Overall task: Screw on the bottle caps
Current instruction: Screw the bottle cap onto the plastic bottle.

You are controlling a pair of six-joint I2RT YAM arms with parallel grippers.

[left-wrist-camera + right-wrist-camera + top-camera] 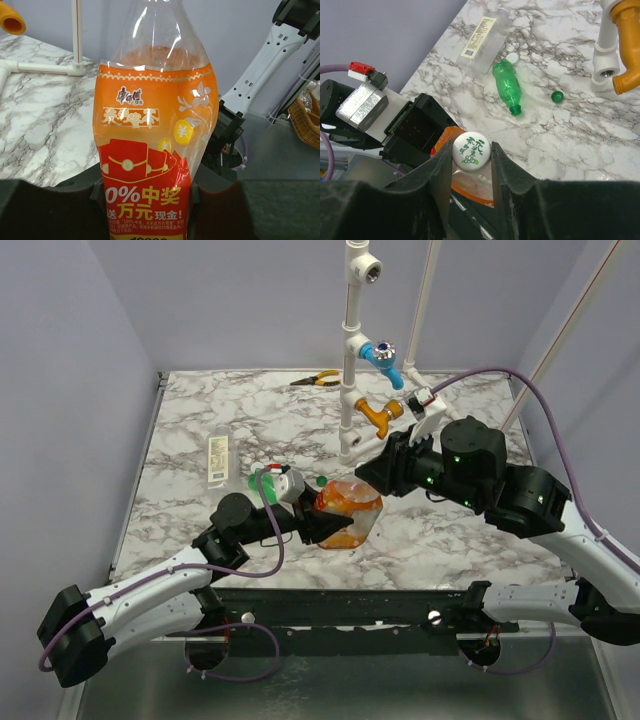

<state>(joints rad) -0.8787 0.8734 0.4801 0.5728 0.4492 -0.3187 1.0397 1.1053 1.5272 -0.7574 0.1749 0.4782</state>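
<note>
Right gripper pinched the white printed cap, seated on the mouth of the orange bottle clamped in the left gripper near the marble table front; screwing-on appeared in hand, next requiring clockwise rotation under light pressure.

**Both arms meeting mid-table, both grippers loaded**

Top view: the left arm comes up from about 7 o'clock, lying low, and its wrist points toward 3 o'clock. The left gripper is clamped tight round the orange bottle. The right arm swings in from 4 o'clock, elbow high, with its wrist aimed at roughly 9 o'clock. The right gripper sits just at 1 o'clock of the left one, and its fingers pinch the white cap on both sides.
</note>
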